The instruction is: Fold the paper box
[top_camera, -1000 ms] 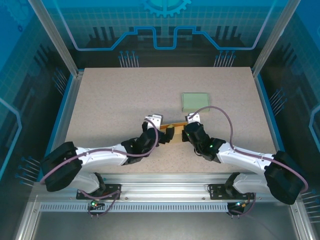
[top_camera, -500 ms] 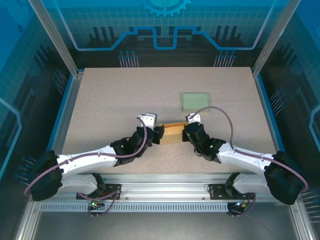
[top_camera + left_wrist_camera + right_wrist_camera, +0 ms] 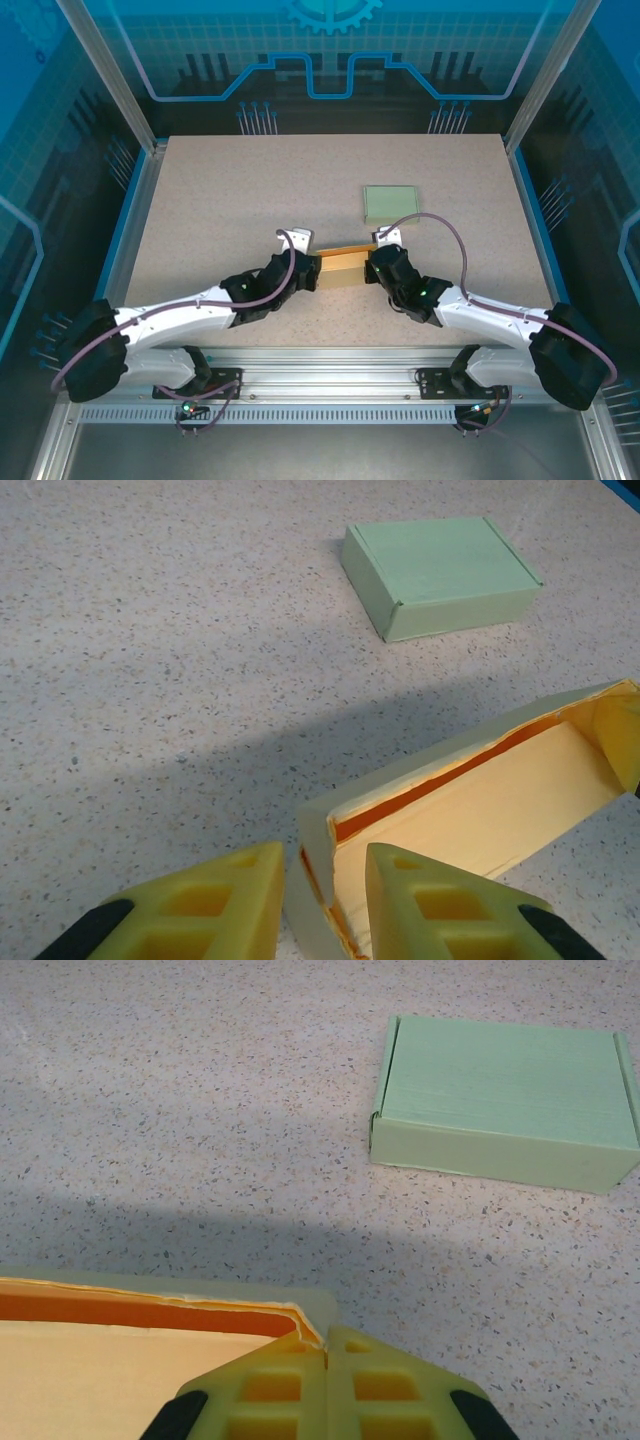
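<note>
Top external: the paper box (image 3: 338, 266) lies just toward 6 o'clock of the centre of the table (image 3: 220, 200), long axis running 9 to 3 o'clock. Over the last second the left gripper (image 3: 312, 270) has moved back from over the box to its 9 o'clock end and drawn its jaws in from wide. The right gripper (image 3: 372, 268) has not moved from the 3 o'clock end. Judgement: the box is not yet braced at both ends, so a wall or flap fold must wait; folding is unfinished.

Left wrist: both yellow fingers (image 3: 215, 900) straddle the upright end wall, one outside and one inside the open cavity. Thin gaps show beside the wall, so it is not yet clamped.

Right wrist: the pads (image 3: 270, 1390) are clenched together on the box's corner edge, grasping it.

Surroundings: a closed green box (image 3: 390, 204) sits at 1 o'clock of the paper box, well apart. It obstructs nothing unless the work drifts that way.
</note>
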Controlling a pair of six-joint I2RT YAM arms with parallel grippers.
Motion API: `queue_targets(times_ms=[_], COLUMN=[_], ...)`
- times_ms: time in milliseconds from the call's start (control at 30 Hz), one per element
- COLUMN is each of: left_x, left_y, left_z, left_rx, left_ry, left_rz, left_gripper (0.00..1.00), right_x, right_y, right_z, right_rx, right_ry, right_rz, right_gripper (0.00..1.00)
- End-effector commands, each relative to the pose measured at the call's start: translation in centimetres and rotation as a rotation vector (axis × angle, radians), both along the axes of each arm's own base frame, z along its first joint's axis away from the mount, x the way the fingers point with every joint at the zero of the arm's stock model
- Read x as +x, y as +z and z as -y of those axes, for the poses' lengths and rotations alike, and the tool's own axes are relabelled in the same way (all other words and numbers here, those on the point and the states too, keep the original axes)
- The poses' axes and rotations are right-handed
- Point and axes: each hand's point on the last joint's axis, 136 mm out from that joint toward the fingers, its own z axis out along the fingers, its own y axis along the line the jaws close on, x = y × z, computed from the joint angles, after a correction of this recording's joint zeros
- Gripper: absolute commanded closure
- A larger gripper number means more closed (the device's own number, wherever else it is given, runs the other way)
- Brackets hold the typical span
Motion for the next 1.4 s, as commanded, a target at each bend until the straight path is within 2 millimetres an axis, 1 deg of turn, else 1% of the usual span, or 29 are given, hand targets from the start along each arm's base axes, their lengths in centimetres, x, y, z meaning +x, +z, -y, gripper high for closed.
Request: queue_targets(times_ms=[0, 167, 267, 300, 400, 433, 567, 700, 900, 1167, 1367], left_x=[0.6, 1.2, 1.4, 1.4, 1.4, 1.5, 1.5, 1.4, 1.5, 1.4, 1.5], left_y=[0.4, -0.1, -0.3, -0.3, -0.6, -0.6, -0.8, -0.9, -0.3, -0.5, -0.7], left_z=[1.0, 1.6, 2.1, 2.2, 2.3, 2.3, 2.3, 2.3, 2.9, 4.4, 4.5], left_rx=[-0.010, -0.007, -0.004, -0.003, -0.003, -0.006, -0.003, -0.015, -0.058, -0.145, -0.181], left_ry=[-0.025, -0.027, -0.036, -0.038, -0.033, -0.033, -0.029, -0.022, -0.027, -0.045, -0.034], left_rz=[-0.010, -0.019, -0.028, -0.031, -0.039, -0.039, -0.050, -0.057, -0.063, -0.106, -0.127], left_gripper=[0.71, 0.71, 0.73, 0.76, 0.88, 0.90, 0.93, 1.00, 1.00, 1.00, 1.00], right_x=[-1.2, -1.2, -1.3, -1.3, -1.3, -1.3, -1.3, -1.3, -1.3, -1.3, -1.4], right_y=[-2.4, -2.4, -2.4, -2.4, -2.4, -2.4, -2.4, -2.4, -2.5, -3.0, -3.6], right_z=[1.2, 1.3, 1.3, 1.3, 1.4, 1.4, 1.3, 1.3, 1.3, 1.1, 0.8], right_rx=[-0.052, -0.053, -0.052, -0.052, -0.052, -0.053, -0.052, -0.053, -0.054, -0.058, -0.070], right_ry=[-0.007, -0.010, -0.009, -0.010, -0.011, -0.011, -0.010, -0.009, -0.008, -0.001, 0.010], right_rz=[-0.078, -0.080, -0.079, -0.079, -0.077, -0.078, -0.077, -0.078, -0.077, -0.086, -0.094], right_gripper=[1.00, 1.00, 1.00, 1.00, 1.00, 1.00, 1.00, 1.00, 1.00, 1.00, 1.00])
